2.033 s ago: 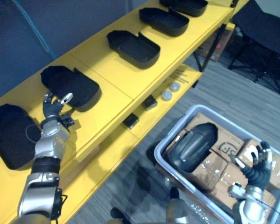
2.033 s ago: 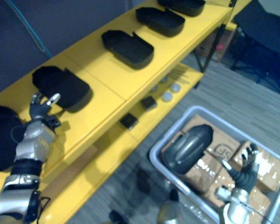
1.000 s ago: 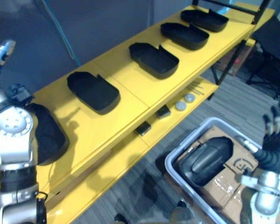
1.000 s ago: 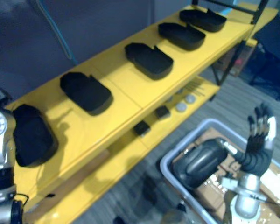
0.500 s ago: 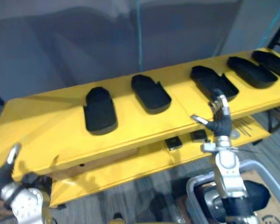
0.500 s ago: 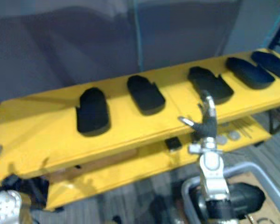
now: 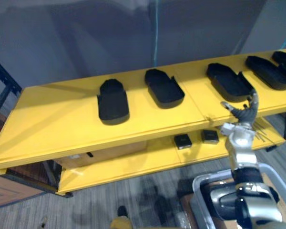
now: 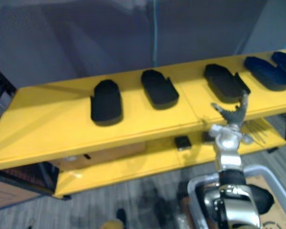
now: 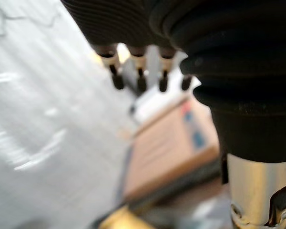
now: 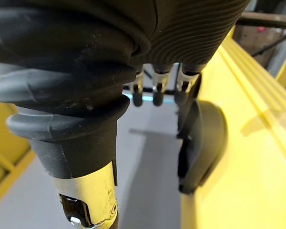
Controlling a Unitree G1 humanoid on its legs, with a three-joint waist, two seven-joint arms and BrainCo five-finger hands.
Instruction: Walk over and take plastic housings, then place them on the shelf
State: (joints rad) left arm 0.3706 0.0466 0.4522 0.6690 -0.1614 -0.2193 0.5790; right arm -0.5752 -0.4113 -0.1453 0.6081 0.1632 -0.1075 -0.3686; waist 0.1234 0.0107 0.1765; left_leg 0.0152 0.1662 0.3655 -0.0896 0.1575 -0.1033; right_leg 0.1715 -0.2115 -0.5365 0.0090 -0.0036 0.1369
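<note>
The left robot hand shows in its wrist view with fingers hanging straight and nothing in them, above what looks like a cardboard box. On the yellow shelf the left stretch of the top board is bare. To the right of that, five black plastic housings lie in a row running to the far right end, each apart from the next. Two small black boxes sit on the lower board below them.

The right robot hand is raised in front of the shelf's near edge, near the third housing in the row. Its fingers are spread and its thumb is out, and it grips nothing. Low on the right stands a grey bin with one more dark housing lying inside it.

Both hands are empty, so this looks like the gap between a placement and the next pick. The next move probably calls for turning to the bin, bringing the hands down and closing them on the rounded shell. It would then be carried to the bare left part of the shelf.
</note>
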